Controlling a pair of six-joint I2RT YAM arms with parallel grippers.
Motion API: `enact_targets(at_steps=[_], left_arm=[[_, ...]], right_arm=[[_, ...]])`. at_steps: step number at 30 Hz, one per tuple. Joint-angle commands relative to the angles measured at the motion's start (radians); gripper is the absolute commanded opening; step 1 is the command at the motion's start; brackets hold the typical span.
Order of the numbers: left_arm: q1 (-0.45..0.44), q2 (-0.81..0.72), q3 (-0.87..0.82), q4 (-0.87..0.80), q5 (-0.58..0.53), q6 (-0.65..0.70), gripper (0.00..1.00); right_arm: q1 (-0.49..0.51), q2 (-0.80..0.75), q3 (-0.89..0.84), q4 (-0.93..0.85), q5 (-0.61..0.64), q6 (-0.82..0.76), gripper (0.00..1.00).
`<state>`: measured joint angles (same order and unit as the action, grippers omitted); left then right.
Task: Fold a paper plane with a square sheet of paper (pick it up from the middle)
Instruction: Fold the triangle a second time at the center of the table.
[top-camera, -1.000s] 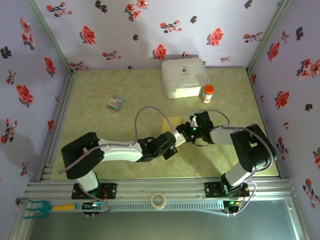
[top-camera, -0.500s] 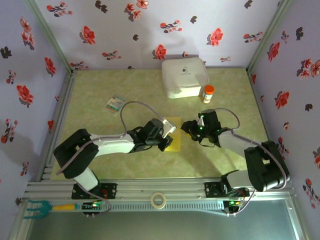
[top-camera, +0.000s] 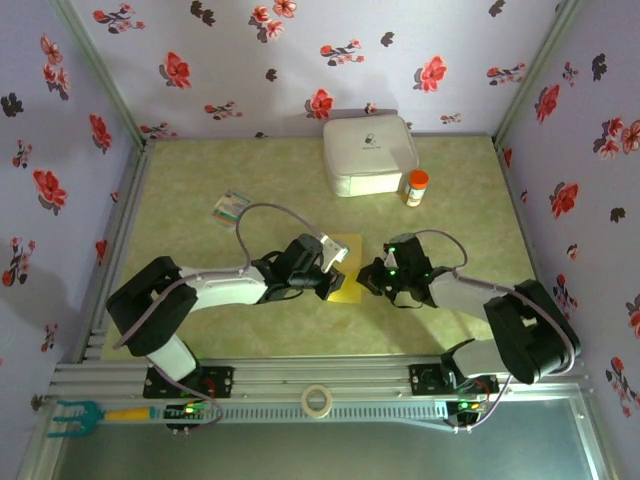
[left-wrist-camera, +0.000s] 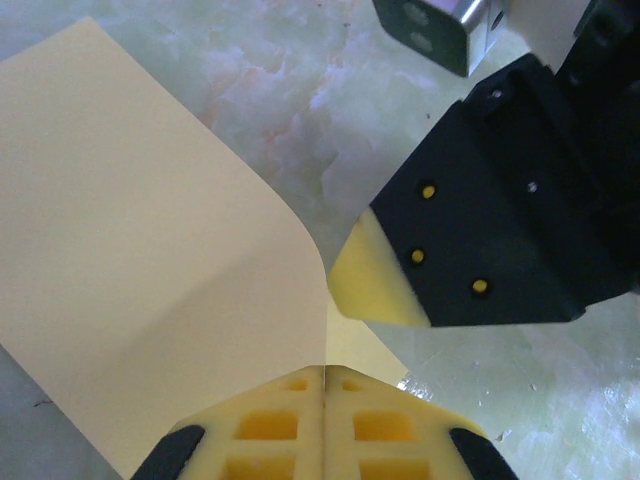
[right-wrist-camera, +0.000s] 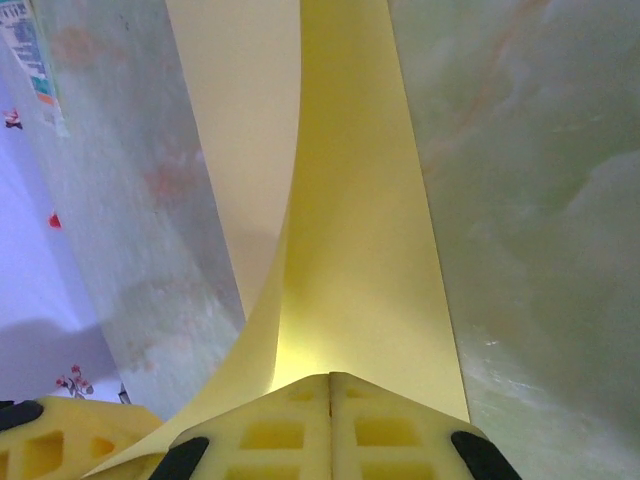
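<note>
Paper pinched in left tool, right tool shut beside it.

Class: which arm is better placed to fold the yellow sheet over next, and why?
Probably right: the right claw is shut over the yellow sheet without gripping it, ready to sweep across. The left claw, shut on it, anchors.

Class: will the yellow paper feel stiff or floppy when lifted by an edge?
Probably floppy: the yellow paper curves smoothly up into the left gripper. Likely light, since an edge pinch raises it. May crease easily; a soft fold shows by the left gripper.
</note>
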<state>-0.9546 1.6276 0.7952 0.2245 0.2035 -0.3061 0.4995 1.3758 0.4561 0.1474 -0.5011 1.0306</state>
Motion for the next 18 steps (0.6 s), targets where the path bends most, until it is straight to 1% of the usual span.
enact_targets(at_steps=[1,5,8,11,15,17,18], left_arm=[[0.007,-0.008,-0.010,0.012,0.017,-0.013,0.02],[0.011,0.004,0.001,-0.011,0.027,-0.010,0.07],[0.013,0.016,0.012,-0.028,0.043,-0.010,0.10],[0.017,0.023,0.016,-0.033,0.057,-0.011,0.11],[0.020,0.028,0.017,-0.034,0.063,-0.013,0.10],[0.023,0.028,0.017,-0.032,0.071,-0.013,0.06],[0.025,0.029,0.018,-0.031,0.077,-0.014,0.05]], right_arm=[[0.014,0.039,0.005,0.096,-0.022,0.036,0.06],[0.017,0.069,0.009,0.155,-0.035,0.062,0.06],[0.017,0.071,0.010,0.157,-0.036,0.063,0.06],[0.017,0.069,0.006,0.152,-0.032,0.062,0.06],[0.017,0.068,0.003,0.145,-0.025,0.059,0.06],[0.017,0.070,0.004,0.143,-0.024,0.059,0.06],[0.017,0.072,0.004,0.138,-0.024,0.057,0.06]])
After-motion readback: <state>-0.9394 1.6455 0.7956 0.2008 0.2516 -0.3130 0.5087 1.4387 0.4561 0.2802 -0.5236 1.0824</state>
